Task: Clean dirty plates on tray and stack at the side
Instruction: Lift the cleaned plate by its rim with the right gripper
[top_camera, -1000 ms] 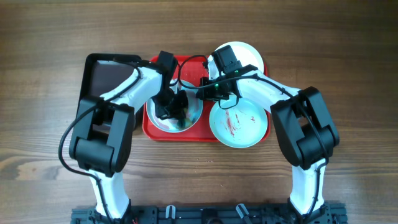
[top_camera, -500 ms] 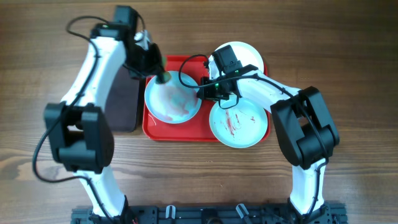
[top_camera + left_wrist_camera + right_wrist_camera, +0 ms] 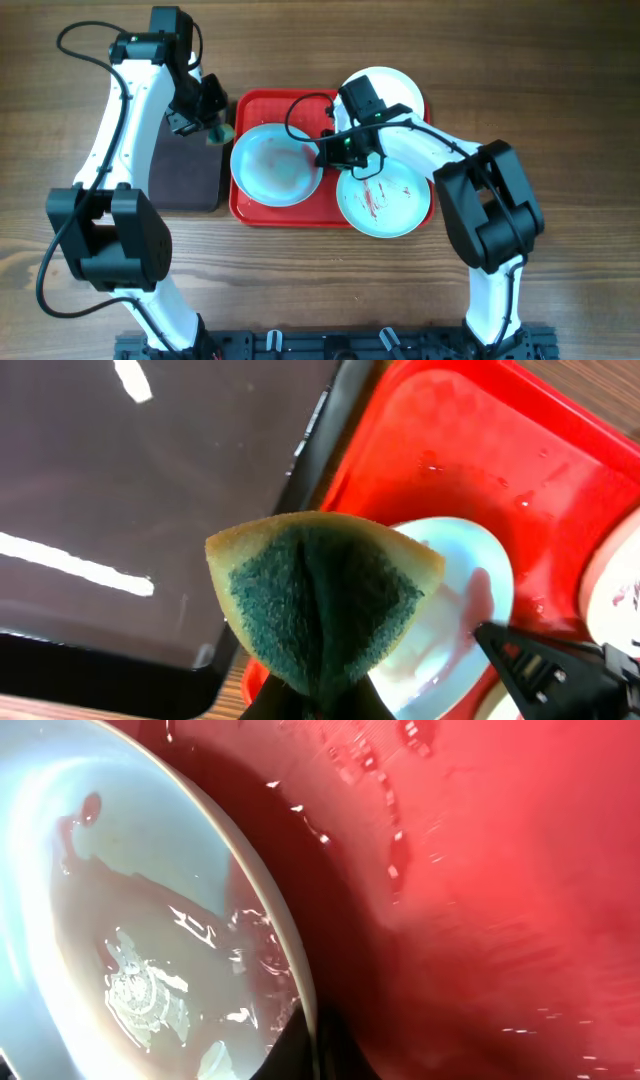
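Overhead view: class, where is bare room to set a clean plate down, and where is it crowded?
Free: wooden table beyond the black tray at far left, in front of the red tray, and far right. Crowded: the red tray, mostly covered by three plates.

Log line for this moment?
left gripper: shut on sponge, at black tray edge | right gripper: shut on left plate rim, on red tray | smeared plate: dirty

You have a red tray, a black tray, a white plate, a pale mint plate, a second mint plate smeared dark red, a green-and-yellow sponge and a brown wood-grain bench.
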Available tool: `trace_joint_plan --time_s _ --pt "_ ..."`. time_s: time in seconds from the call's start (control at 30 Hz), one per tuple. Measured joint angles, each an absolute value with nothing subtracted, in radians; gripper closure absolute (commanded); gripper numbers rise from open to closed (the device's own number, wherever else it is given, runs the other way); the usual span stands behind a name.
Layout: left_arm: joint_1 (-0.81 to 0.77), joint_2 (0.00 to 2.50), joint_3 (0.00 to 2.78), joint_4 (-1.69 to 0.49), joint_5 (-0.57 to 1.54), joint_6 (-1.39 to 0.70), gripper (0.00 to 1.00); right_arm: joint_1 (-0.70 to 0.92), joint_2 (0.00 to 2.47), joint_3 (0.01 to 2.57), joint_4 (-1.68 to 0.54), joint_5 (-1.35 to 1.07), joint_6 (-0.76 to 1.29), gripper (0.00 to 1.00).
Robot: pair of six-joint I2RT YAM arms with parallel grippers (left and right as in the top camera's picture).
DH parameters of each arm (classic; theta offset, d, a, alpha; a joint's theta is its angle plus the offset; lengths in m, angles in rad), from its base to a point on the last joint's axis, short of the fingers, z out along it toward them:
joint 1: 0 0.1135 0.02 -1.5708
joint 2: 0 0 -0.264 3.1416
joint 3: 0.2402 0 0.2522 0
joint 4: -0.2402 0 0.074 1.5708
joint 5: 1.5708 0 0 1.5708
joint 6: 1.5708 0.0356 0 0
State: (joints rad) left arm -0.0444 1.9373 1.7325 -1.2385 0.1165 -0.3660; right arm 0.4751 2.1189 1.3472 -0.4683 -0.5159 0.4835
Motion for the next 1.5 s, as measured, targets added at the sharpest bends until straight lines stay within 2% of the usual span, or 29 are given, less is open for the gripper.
trace_joint_plan --time_s 0.2,0.4,0.63,1.27,1.5 --pt "-0.044 1.937 1.732 -1.24 0.093 -0.363 0.96 0.484 2.102 1.348 -0.524 -0.478 0.493 0.96" --pt "-0.044 1.937 1.732 -1.24 0.085 -0.363 0.96 0.486 1.978 1.332 -0.675 -0.246 0.489 0.96" --pt "-0.044 1.937 1.732 -1.24 0.079 -0.363 0.96 0.516 1.83 1.332 -0.722 -0.021 0.477 0.96" --pt "-0.044 1.937 1.732 -1.242 0.079 -0.364 0.96 0.912 1.76 1.332 -0.714 0.831 0.449 0.96" --pt "-0.044 1.937 1.732 -1.242 0.079 -0.364 0.96 0.985 1.76 1.332 -0.58 1.142 0.32 0.96"
